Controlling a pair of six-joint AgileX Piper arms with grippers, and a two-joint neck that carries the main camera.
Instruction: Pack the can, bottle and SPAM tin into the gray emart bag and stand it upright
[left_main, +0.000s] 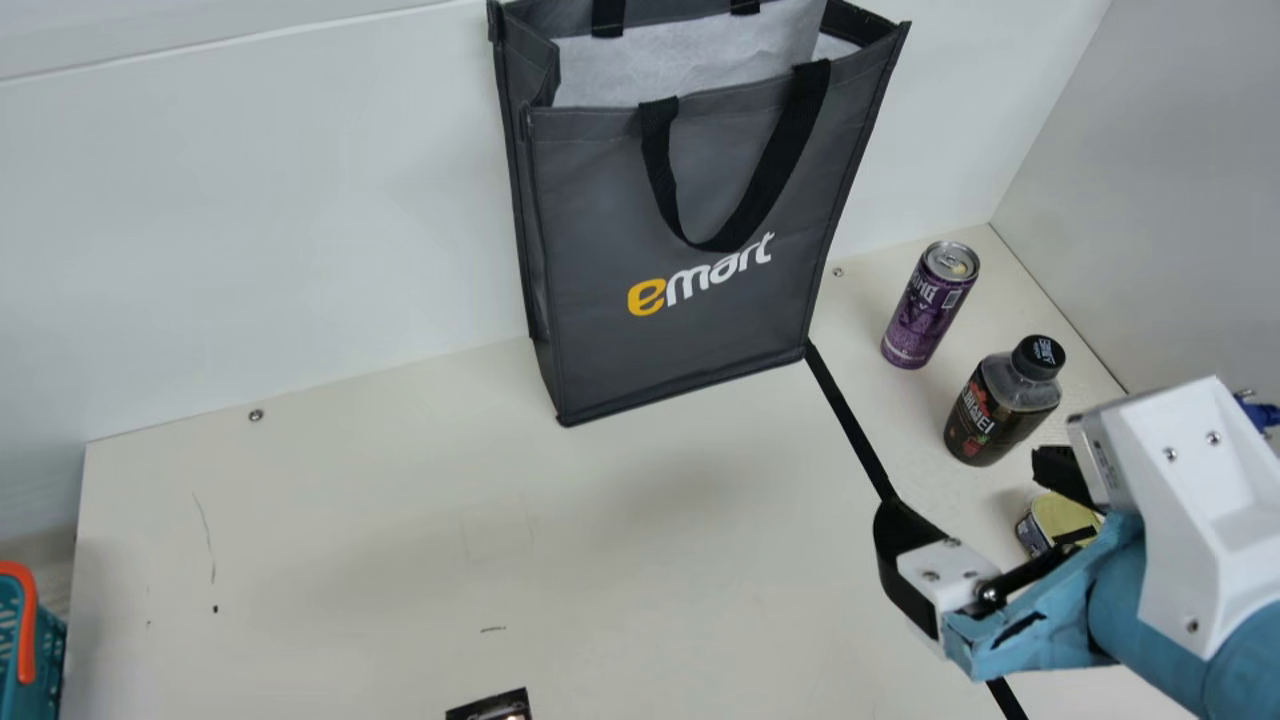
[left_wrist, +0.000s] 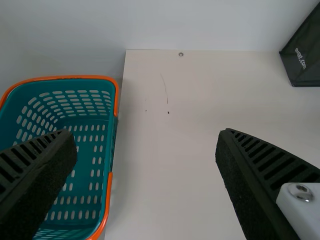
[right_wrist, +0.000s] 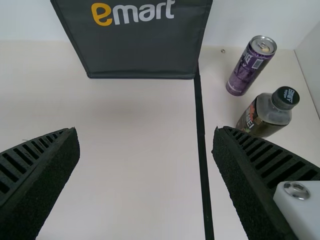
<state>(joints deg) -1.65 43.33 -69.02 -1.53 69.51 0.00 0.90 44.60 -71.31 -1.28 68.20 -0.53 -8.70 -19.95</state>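
The gray emart bag stands upright and open-topped against the back wall, its front also in the right wrist view. To its right the purple can and the dark bottle stand upright. The SPAM tin lies nearer the front, partly hidden behind my right gripper, which is over the table's right part. In the right wrist view my right gripper is open with nothing between its fingers. My left gripper stands open and holds nothing in the left wrist view.
A teal basket with an orange rim is beside the table's left edge. Black tape runs across the cream table from the bag's right corner. A small dark object shows at the main view's bottom edge.
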